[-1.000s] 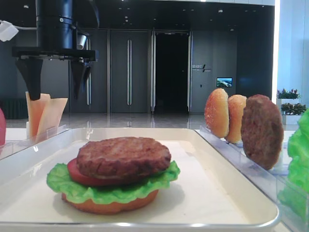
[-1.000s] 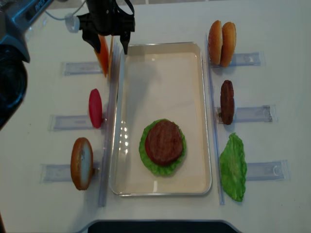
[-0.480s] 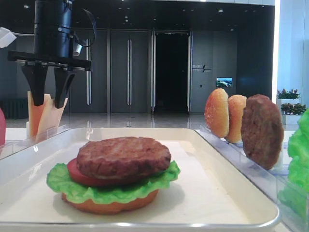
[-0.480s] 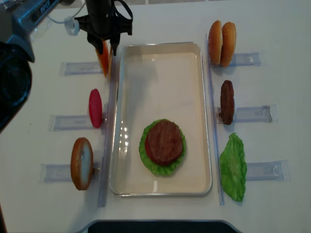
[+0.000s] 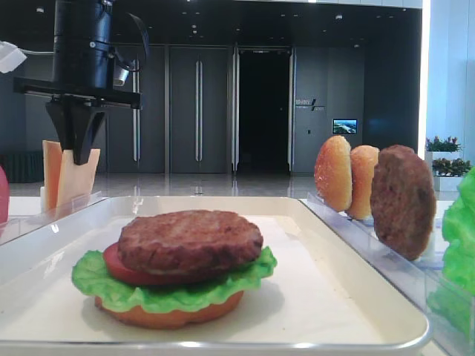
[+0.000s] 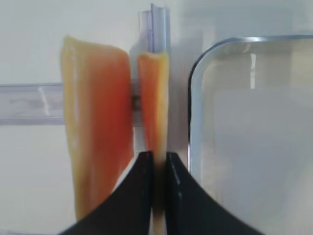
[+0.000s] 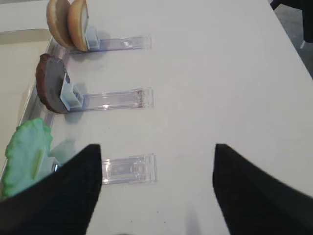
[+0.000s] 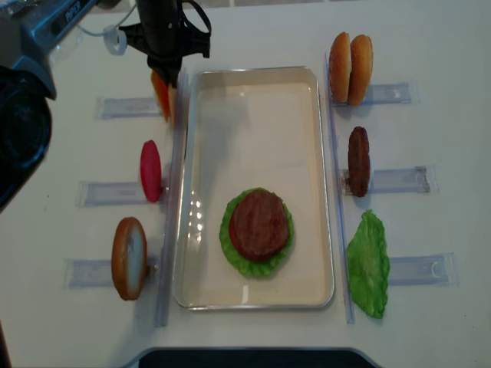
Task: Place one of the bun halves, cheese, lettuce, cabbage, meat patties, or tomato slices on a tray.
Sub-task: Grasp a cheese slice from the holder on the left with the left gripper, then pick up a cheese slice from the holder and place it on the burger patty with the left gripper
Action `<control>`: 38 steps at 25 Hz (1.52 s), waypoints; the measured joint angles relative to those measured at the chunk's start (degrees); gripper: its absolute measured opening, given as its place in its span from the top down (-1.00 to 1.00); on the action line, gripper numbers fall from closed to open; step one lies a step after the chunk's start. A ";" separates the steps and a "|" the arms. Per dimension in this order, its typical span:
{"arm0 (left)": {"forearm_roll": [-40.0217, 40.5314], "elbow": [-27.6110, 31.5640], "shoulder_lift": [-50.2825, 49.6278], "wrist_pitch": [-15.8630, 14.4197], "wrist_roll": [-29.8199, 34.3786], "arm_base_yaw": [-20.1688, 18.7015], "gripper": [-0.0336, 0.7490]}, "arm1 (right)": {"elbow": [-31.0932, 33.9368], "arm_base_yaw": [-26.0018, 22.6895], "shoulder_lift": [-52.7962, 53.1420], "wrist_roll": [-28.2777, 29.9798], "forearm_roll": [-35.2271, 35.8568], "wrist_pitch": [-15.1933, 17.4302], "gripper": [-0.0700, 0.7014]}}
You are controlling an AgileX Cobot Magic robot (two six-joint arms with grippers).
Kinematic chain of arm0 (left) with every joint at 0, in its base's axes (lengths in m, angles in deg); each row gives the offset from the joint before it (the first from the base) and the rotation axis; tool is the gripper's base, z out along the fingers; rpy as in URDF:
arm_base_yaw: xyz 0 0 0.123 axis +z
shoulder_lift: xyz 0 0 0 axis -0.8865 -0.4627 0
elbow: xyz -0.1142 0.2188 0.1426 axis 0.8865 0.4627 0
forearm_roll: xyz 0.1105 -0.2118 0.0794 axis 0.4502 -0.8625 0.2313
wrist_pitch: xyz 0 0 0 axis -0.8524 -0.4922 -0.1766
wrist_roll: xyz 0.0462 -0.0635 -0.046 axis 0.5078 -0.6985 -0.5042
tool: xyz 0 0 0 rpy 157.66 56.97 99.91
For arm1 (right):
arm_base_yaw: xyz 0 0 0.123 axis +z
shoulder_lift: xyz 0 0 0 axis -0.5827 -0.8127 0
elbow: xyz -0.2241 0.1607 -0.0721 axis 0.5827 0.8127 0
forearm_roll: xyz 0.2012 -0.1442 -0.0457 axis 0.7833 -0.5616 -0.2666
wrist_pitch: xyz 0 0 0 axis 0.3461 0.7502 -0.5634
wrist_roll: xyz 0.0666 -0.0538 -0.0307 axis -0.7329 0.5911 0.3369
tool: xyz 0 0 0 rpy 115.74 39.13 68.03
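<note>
Tray (image 8: 311,184) at centre, holding a stacked bun half, lettuce, tomato slice and meat patty (image 8: 259,224). Left racks, far to near: cheese (image 8: 163,93), tomato slice (image 8: 150,170), bun half (image 8: 128,257). Right racks: two bun halves (image 8: 350,67), meat patty (image 8: 358,160), lettuce leaf (image 8: 369,263).

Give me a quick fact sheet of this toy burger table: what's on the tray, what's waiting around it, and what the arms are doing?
tray: off-white rectangular tray holds a half-built burger: bun base, green lettuce, red tomato, brown patty on top
left gripper: shut on the thin orange cheese slice nearest the tray; second cheese slice beside it
right gripper: open, over bare table
left racks: red tomato slice, bun half
right racks: two bun halves, dark-brown patty, green lettuce leaf
</note>
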 joint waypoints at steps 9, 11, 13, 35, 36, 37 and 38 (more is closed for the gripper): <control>-7.78 -1.36 9.21 -0.51 2.69 -1.58 0.83 | 0.00 0.00 0.00 0.00 0.00 0.00 -0.45; -12.37 -1.10 11.81 -0.68 4.35 -1.76 0.83 | 0.00 0.00 0.00 0.00 0.00 0.00 -0.45; -16.49 0.19 14.46 -0.85 6.49 -1.75 0.83 | 0.00 0.00 0.00 0.00 0.00 0.00 -0.45; -64.69 54.91 47.62 17.37 47.30 -1.75 0.83 | 0.00 0.00 0.00 0.00 0.00 0.00 -0.45; -65.04 56.25 47.41 17.99 47.85 -1.75 0.83 | 0.00 0.00 0.00 0.00 0.00 0.00 -0.45; -65.37 57.12 47.13 18.77 48.03 -1.75 0.83 | 0.00 0.00 0.00 0.00 0.00 0.00 -0.45; -65.71 57.93 46.70 20.25 48.22 -1.75 0.83 | 0.00 0.00 0.00 0.00 0.00 0.00 -0.45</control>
